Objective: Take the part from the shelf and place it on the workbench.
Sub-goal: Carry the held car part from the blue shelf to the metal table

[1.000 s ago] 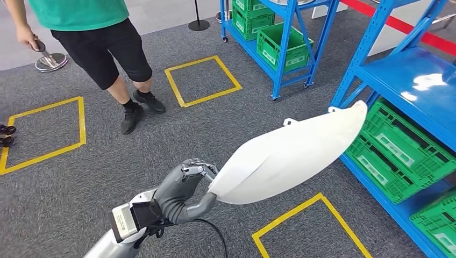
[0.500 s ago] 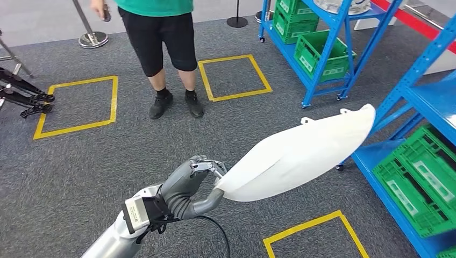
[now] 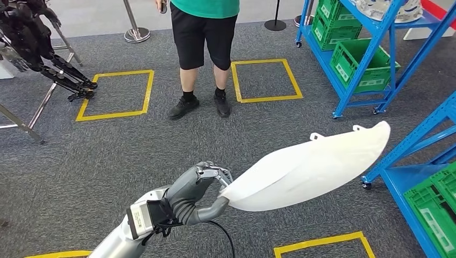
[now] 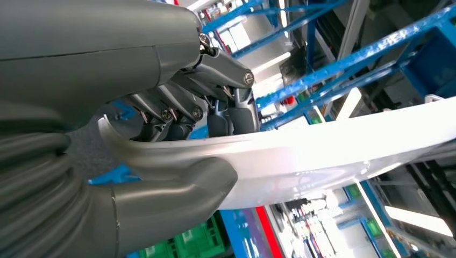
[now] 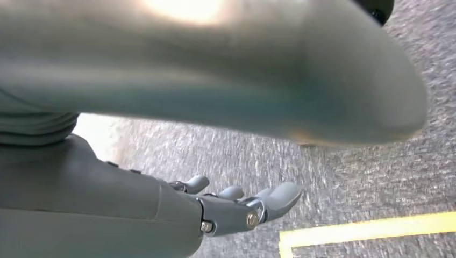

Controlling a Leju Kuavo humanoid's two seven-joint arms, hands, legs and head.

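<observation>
Part (image 3: 312, 169) between left hand (image 3: 196, 191) fingers (image 4: 177, 107)

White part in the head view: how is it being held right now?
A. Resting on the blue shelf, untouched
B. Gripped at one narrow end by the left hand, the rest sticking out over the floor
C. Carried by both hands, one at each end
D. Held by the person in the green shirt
B: the left hand pinches the narrow end of the white part, which juts out above the grey carpet, clear of the blue shelf.
</observation>
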